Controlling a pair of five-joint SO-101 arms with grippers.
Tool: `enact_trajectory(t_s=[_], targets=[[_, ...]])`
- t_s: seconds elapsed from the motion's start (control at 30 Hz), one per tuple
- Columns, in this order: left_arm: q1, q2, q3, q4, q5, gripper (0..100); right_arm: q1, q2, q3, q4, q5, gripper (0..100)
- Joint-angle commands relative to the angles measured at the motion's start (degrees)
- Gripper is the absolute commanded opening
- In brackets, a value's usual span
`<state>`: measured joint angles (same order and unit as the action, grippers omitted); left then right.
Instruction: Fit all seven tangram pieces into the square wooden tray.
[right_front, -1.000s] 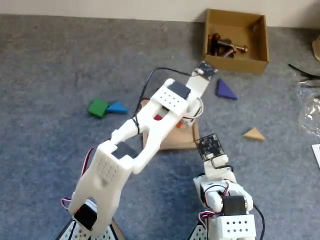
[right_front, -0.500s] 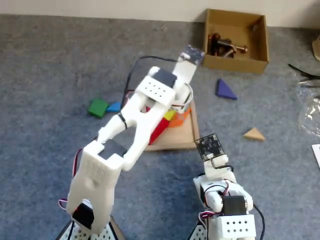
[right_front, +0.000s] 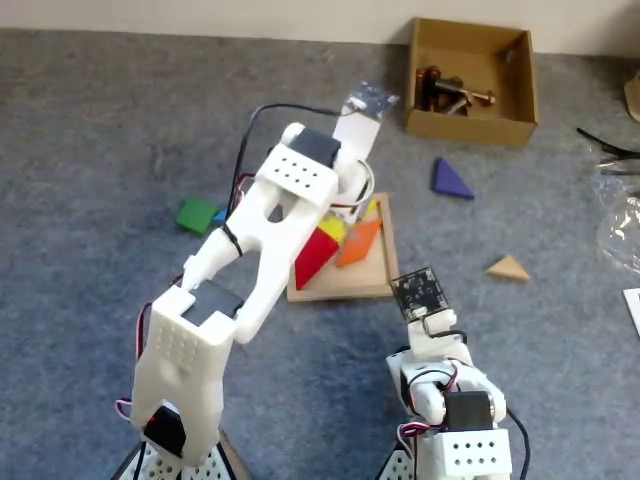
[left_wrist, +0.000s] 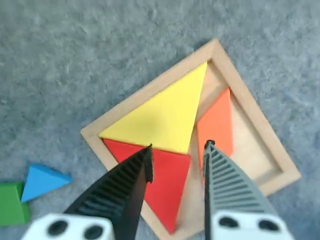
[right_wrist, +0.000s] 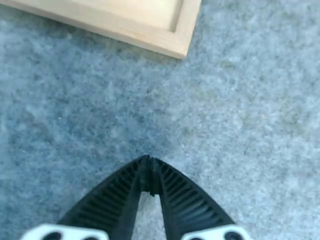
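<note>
Clutter on grey carpet (right_front: 100, 130)
A cardboard box (right_front: 465, 129) holds brown parts (right_front: 450, 92); right of the box lie black cables (right_front: 610, 150) and clear plastic (right_front: 622, 232).

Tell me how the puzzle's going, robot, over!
Left gripper open, empty, above tray. Right gripper shut over carpet beside tray. Yellow, red, orange pieces in; green, blue, purple, tan out on carpet. Nothing in the way.

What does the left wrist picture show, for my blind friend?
The open left gripper hangs over the wooden tray, which holds a yellow triangle, a red triangle and an orange piece. A blue triangle and green piece lie outside it.
</note>
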<state>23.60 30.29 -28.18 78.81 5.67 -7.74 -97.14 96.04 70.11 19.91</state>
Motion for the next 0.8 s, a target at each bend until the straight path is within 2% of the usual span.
enact_trajectory(t_s=[0.0,0.1,0.27,0.47,0.77], targets=[[-0.4,-2.8,-0.7,4.6,0.1,16,-0.7,-0.8,6.8,-1.7,-0.2,0.5],[-0.3,-2.6,-1.4,7.8,0.1,15,-0.7,-0.8,6.8,-1.7,-0.2,0.5],[-0.3,-2.7,-1.6,12.2,-2.0,1,-0.7,-0.8,6.8,-1.7,-0.2,0.5],[1.6,-2.2,-1.2,16.8,-17.0,0,-0.7,-0.8,6.8,-1.7,-0.2,0.5],[5.5,-2.2,0.2,17.1,-18.3,0,-0.7,-0.8,6.8,-1.7,-0.2,0.5]])
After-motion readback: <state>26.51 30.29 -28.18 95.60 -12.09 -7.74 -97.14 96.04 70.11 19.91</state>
